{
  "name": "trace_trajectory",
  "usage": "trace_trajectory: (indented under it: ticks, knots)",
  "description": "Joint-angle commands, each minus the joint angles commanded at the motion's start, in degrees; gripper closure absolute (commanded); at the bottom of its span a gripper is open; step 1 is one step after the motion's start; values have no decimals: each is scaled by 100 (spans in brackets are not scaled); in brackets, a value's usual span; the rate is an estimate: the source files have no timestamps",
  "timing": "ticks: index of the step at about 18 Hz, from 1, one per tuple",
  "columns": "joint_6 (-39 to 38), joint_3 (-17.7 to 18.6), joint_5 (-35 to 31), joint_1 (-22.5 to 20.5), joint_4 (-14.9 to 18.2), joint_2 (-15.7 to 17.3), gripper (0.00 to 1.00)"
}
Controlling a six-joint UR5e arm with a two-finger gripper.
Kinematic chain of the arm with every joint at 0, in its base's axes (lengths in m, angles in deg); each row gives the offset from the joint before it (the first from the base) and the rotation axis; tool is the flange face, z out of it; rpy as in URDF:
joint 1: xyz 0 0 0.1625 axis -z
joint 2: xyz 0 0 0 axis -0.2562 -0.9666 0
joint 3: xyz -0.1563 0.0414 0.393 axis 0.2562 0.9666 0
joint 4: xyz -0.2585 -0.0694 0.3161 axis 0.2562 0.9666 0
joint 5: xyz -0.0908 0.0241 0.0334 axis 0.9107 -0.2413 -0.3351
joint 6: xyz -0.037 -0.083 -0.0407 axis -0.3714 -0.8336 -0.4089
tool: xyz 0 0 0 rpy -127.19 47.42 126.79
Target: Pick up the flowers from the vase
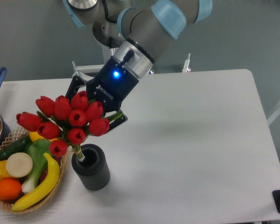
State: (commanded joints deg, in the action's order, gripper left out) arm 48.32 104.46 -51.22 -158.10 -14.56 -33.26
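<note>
The black two-finger hand [99,113] is clamped on the bunch of red tulip flowers [67,120], whose stem ends are just above the dark ribbed cylindrical vase [91,168] on the white surface [191,140].

Arm angled down-left, tool [94,108] fingers closed behind the flowers [67,120].

Even, soft overhead light; faint shadows on table [200,140] (slight softness throughout).
</note>
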Motion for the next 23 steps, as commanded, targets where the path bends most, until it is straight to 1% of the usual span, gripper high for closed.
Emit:
trace_trajectory:
  ticks: [7, 10, 13, 23]
  knots:
    - [26, -79, 10, -167, 0, 27, 45]
    - [35, -228, 1, -229, 0, 9, 45]
    - [52, -290, -17, -237, 0, -17, 45]
    - [88, -299, -34, -431, 9, -44, 45]
